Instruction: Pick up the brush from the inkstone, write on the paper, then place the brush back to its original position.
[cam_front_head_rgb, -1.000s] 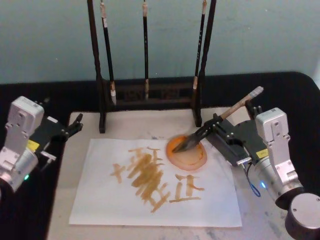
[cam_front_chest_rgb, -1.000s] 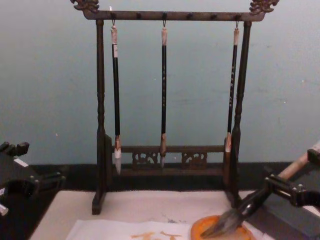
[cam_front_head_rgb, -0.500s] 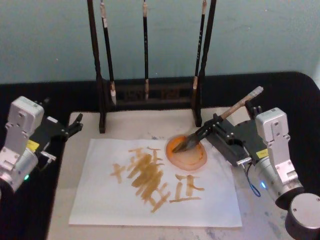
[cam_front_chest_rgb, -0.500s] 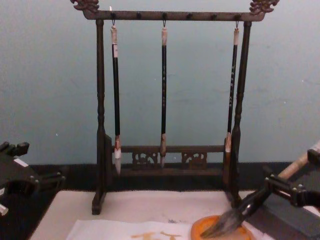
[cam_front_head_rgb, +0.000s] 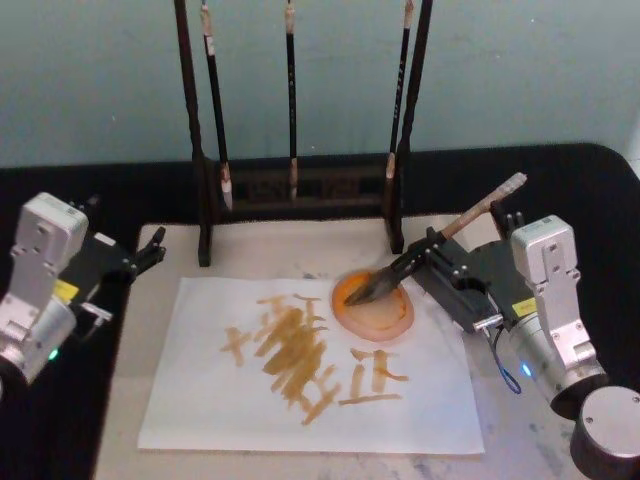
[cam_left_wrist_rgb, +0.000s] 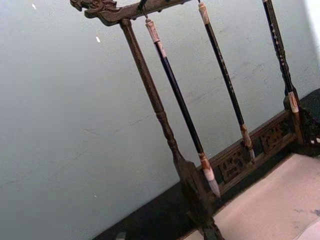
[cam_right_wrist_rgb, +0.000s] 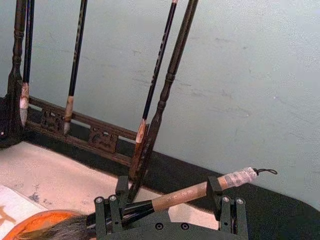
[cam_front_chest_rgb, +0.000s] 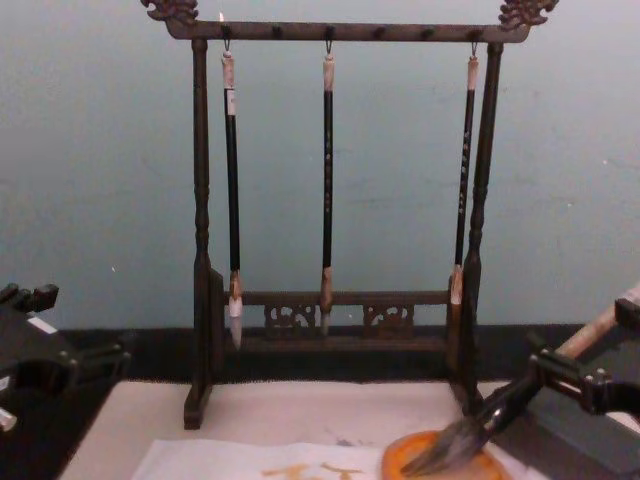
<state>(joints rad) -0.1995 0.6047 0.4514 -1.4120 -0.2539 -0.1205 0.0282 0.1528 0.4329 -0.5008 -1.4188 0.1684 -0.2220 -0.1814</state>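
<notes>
1. The right tool (cam_front_head_rgb: 432, 247) is open around the brush (cam_front_head_rgb: 440, 241), not gripping it, near the join of the black lower section and the tan handle.
2. In the right wrist view the brush (cam_right_wrist_rgb: 175, 196) lies across the tool's fingers (cam_right_wrist_rgb: 107, 212), with the pale wrapped end and its cord loop sticking out past the far side.
3. The brush slants down toward the robot's left, handle end high over the right arm, bristles low.
4. The bristles rest in the inkstone (cam_front_head_rgb: 375, 310), an orange dish; from the chest view the tip (cam_front_chest_rgb: 445, 448) touches the dish (cam_front_chest_rgb: 440, 462).
5. The inkstone sits on the far right corner of the paper (cam_front_head_rgb: 200, 400), just in front of the rack's right post.
6. The paper carries orange-yellow strokes in its middle and lies on a beige mat (cam_front_head_rgb: 260, 250) on the dark bench (cam_front_head_rgb: 590, 200).
7. The rack (cam_front_head_rgb: 195, 150) stands behind, three thin brushes hanging from it.
8. The left tool (cam_front_head_rgb: 150, 250) is parked at the mat's far left corner, well apart from the paper; its fingers are apart.
</notes>
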